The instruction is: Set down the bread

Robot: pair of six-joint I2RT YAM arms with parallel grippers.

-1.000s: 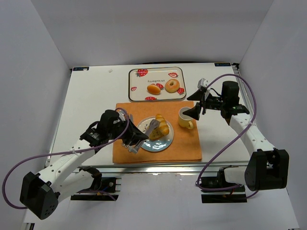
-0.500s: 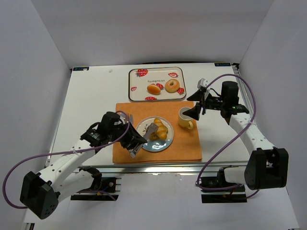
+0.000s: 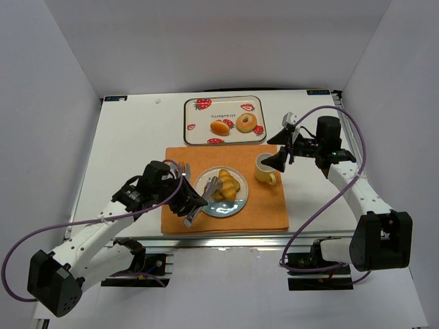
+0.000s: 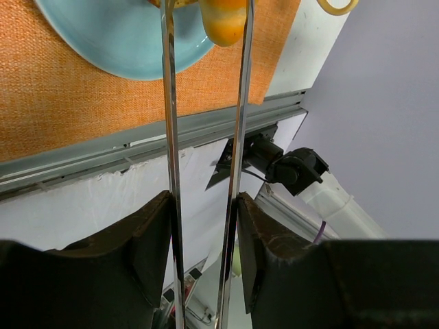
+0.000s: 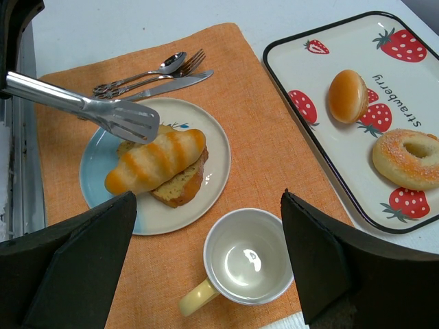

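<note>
Bread (image 5: 154,162) on plate (image 5: 209,184), mug (image 5: 248,264) and cutlery (image 5: 154,75) alongside (tongs (image 5: 82,106) over it, held in loosening left pincer (image 4: 204,233); right pincer (image 3: 280,160) wide apart).

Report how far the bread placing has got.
Done: the roll lies on the plate, atop a slice. In hand: the left gripper grips the tongs, their tips at the roll's long side. Left: pull the tongs clear. A bun and a doughnut sit on the tray, perhaps next.

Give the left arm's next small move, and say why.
Probably lift the tongs, held in the left claw, straight up. The striped bread already lies on the plate, atop a flatter slice, and the tongs' tips sit right by its long side, so a sideways pull might drag it.
</note>
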